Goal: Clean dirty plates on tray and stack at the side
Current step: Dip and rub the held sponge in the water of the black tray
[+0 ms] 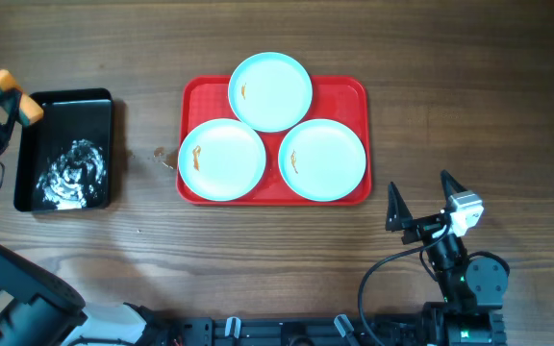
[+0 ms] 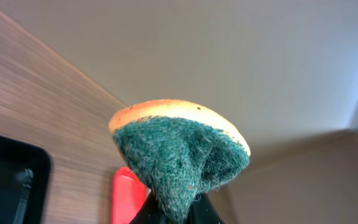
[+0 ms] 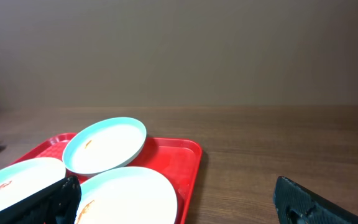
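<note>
Three pale turquoise plates lie on the red tray: one at the back, one front left, one front right. Each carries a small orange-brown smear. At the far left edge, my left gripper is shut on a sponge with an orange top and green scouring face, held above the table away from the tray. My right gripper stands open to the right of the tray's front right corner, with nothing between its fingers. In the right wrist view the nearest plate lies at the lower left.
A glossy black tray holding white foam sits at the left, beside the sponge. Small brownish specks mark the table between the two trays. A black cable loops by the right arm's base.
</note>
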Action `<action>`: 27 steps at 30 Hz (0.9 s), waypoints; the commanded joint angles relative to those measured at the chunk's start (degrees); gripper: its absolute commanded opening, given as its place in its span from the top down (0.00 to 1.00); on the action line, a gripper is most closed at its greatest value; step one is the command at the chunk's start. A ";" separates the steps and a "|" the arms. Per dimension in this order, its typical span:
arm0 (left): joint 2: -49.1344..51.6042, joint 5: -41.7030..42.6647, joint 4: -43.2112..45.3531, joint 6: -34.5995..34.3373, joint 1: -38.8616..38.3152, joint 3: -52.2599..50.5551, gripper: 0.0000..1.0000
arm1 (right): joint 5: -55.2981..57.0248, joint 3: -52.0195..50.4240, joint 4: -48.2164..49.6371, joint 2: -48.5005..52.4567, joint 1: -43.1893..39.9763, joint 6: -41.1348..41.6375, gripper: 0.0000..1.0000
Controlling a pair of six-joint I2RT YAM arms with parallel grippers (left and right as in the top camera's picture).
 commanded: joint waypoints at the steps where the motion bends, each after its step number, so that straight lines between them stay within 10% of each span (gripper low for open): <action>1: 0.11 5.29 -3.58 0.61 -0.02 0.33 0.96 | 0.74 -0.09 0.28 0.07 -0.22 0.63 0.00; 7: 0.11 -8.90 -25.18 23.26 0.00 0.31 0.96 | 0.76 -0.09 0.28 0.07 -0.22 0.68 0.00; 20: 0.11 7.87 -1.77 5.51 0.04 0.33 0.96 | 0.76 -0.09 0.28 0.07 -0.22 0.66 0.00; 27: 0.11 -11.89 -27.06 32.15 0.02 -1.38 0.96 | 0.76 -0.09 0.28 0.07 -0.22 0.66 0.00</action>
